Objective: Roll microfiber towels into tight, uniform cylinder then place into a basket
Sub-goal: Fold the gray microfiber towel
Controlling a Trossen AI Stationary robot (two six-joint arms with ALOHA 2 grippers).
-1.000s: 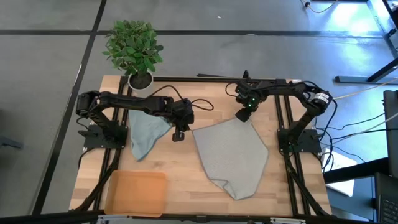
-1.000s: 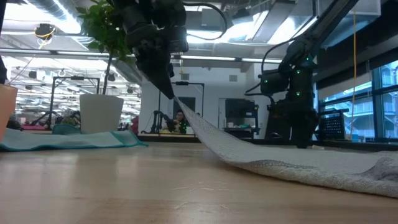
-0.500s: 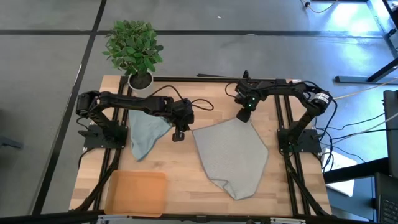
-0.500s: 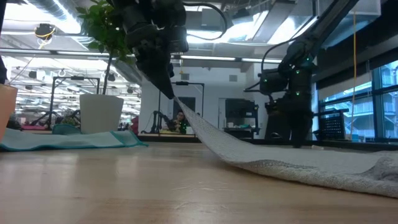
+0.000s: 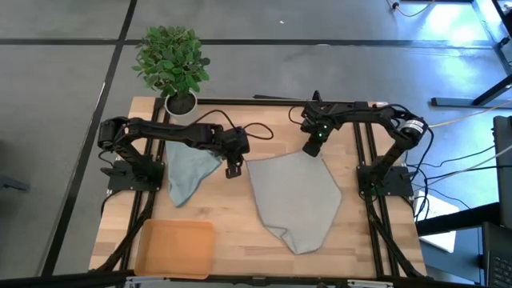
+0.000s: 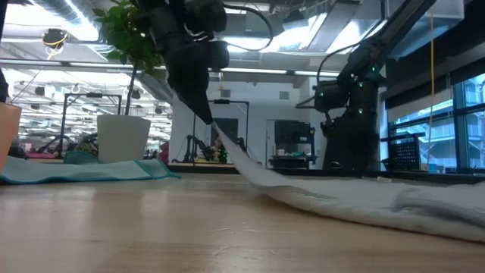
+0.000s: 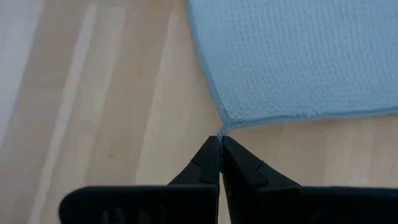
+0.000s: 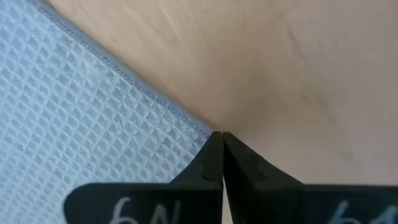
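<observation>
wooden tabletop [image 5: 240, 216] holds the grey-green towel [image 5: 292, 200] at centre right, unrolled. both pincers grip its top corners: left gripper [image 5: 234, 170] closed on one corner, right gripper [image 5: 310, 149] clamped on the other. blue towel [image 5: 188, 170] lies left, basket [image 5: 174, 248] lower left. next probably means pulling it flat before rolling.

High view was evenly lit w/ soft shadows; glare patch top right on floor [image 5: 448, 24]. Low view was backlit by ceiling lights [image 6: 53, 38]; foreground tabletop [image 6: 151, 235] blurred.
</observation>
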